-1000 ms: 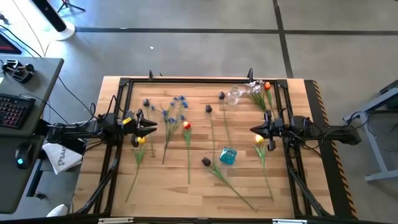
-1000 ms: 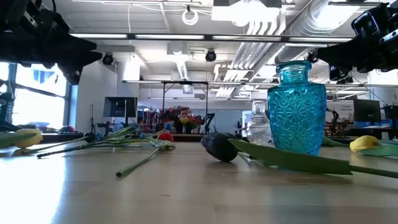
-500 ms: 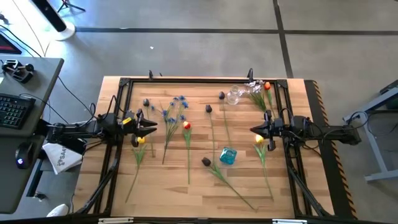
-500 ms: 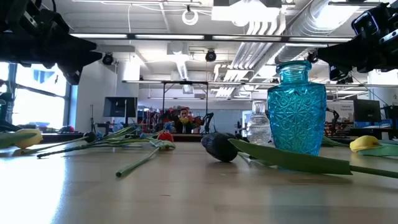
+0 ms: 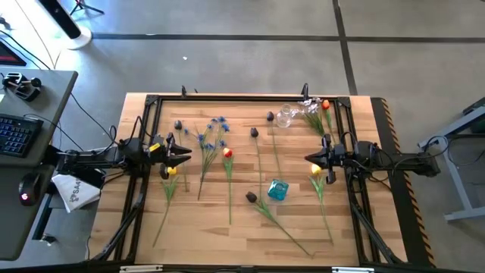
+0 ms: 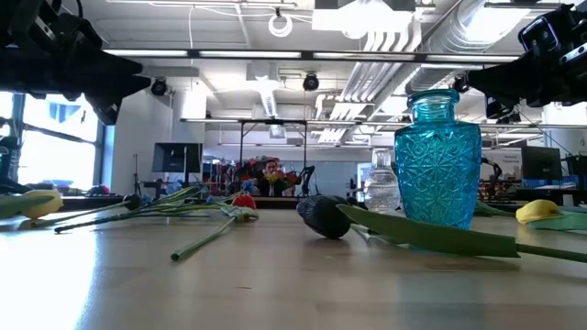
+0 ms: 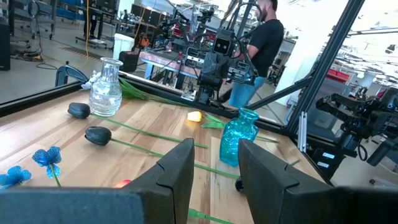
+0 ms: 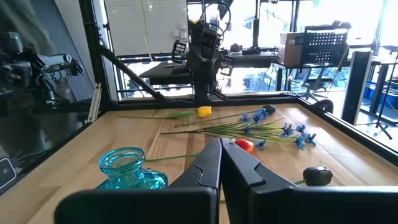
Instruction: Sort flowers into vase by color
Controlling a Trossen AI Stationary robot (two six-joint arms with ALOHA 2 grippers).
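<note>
Artificial flowers lie flat on the wooden table: blue sprays [image 5: 213, 133], a red-orange tulip [image 5: 227, 153], two yellow tulips [image 5: 171, 171] [image 5: 316, 170], and dark purple tulips [image 5: 251, 197] [image 5: 254, 132]. A blue glass vase [image 5: 278, 189] stands upright near the middle. A clear vase [image 5: 286, 116] stands at the far right with a white-lilac spray [image 5: 311, 108] and another red-orange tulip [image 5: 326, 105] beside it. My left gripper [image 7: 216, 144] hovers open over the table's left side, just above a yellow tulip. My right gripper [image 8: 220, 142] hovers shut at the right side, facing it.
A black metal frame [image 5: 227, 98] runs round the table top. Long green stems [image 5: 288, 227] stretch toward the near edge. A person [image 7: 258, 43] stands beyond the table's right side. A desk with a keyboard [image 5: 15, 133] sits left of the table.
</note>
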